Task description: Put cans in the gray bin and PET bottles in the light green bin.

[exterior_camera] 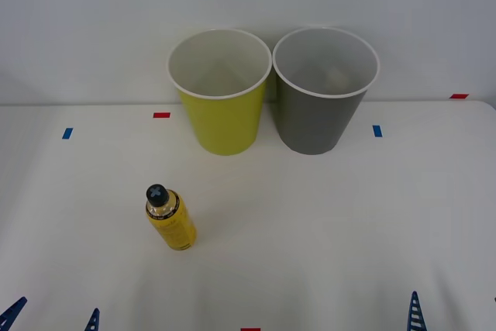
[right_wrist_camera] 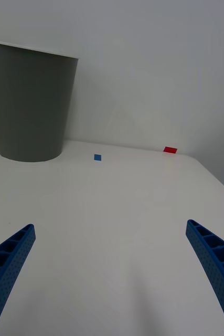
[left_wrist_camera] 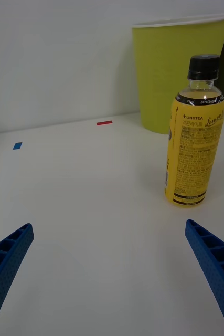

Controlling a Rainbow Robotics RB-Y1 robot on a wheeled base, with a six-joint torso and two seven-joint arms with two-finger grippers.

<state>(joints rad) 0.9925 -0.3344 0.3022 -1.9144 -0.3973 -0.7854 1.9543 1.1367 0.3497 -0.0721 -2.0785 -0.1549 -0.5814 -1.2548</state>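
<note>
You're right at the start here, nothing grabbed yet. Your left gripper [left_wrist_camera: 109, 273] sits at the table's [exterior_camera: 325, 230] near edge, fingers spread wide and empty. The bottle [exterior_camera: 170, 219] stands upright just ahead of it, so I'd guess the next move is reach, close around it, then carry it to the green bin [exterior_camera: 220, 91] by the far edge. The gray bin [exterior_camera: 324, 89] stands beside that. Your right gripper [right_wrist_camera: 112, 278] waits wide open at the near edge. Plain white table, white wall behind.

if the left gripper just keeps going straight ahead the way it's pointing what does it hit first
Probably bare table first. The open left gripper points between its fingers at empty surface; the bottle stands off to one side, possibly brushing a finger. Depth is unclear.
</note>
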